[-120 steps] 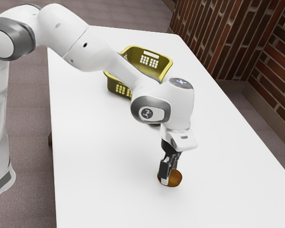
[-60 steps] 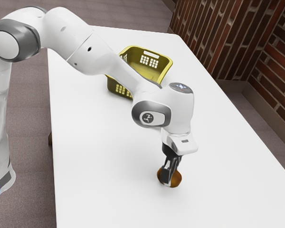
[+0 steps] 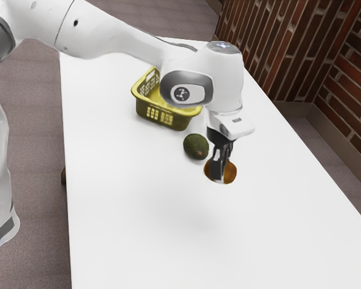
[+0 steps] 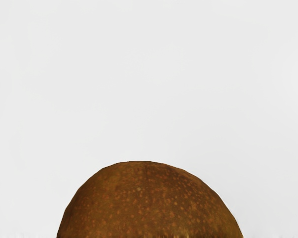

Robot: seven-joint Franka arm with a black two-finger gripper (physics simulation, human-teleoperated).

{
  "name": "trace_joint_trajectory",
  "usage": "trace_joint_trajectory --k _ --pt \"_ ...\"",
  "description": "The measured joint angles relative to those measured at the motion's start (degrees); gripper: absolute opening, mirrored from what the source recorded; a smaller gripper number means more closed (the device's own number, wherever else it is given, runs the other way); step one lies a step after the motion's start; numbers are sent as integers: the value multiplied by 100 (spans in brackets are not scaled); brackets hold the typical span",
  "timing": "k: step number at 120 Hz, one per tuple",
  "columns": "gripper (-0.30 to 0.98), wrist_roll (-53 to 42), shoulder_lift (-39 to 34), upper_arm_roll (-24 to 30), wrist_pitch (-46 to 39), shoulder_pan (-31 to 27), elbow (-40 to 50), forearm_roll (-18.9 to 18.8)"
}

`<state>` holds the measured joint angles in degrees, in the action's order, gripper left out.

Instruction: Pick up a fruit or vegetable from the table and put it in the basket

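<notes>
Brown-orange fruit in the grip, basket beyond on the table

Exterior view: The arm (image 3: pixel 117 36) reaches in from the view's upper left, its hand pointing down over the white table (image 3: pixel 132 241). The black gripper (image 3: pixel 221 171) is closed on the brown-orange fruit (image 3: pixel 230 172), a dark finger lying across the fruit's near side. The far finger is mostly hidden, so its exact contact is hard to make out. The fruit hangs above the table, low between the fingertips. A dark green avocado (image 3: pixel 196 146) lies on the table near the held fruit, toward the exterior view's left and apart from it. Farther from the camera stands the yellow-green basket (image 3: pixel 161 114), upright on the table, its walls pierced with small openings; the arm covers part of it. The held fruit is outside the basket. A brick wall (image 3: pixel 289 48) rises past the table, on the exterior view's right.

Wrist view: The held fruit bulges up close under the hand, rounded, brown, speckled with paler orange dots. Plain white tabletop lies beyond it.
</notes>
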<state>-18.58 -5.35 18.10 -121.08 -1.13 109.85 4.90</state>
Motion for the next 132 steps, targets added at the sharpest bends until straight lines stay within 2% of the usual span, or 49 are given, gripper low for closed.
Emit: trace_joint_trajectory --k 16,51,70,112,132 --pt "27 133 -81 -484 716 -122 -586 -289" --pt "27 421 -211 -1833 1959 -146 -1069 -723" --pt "27 665 -212 -2563 2479 -159 -1182 -827" --pt "27 1024 -170 -3618 2925 -210 -1289 -849" --pt "27 1131 -60 -3780 2857 -421 -1295 -852"
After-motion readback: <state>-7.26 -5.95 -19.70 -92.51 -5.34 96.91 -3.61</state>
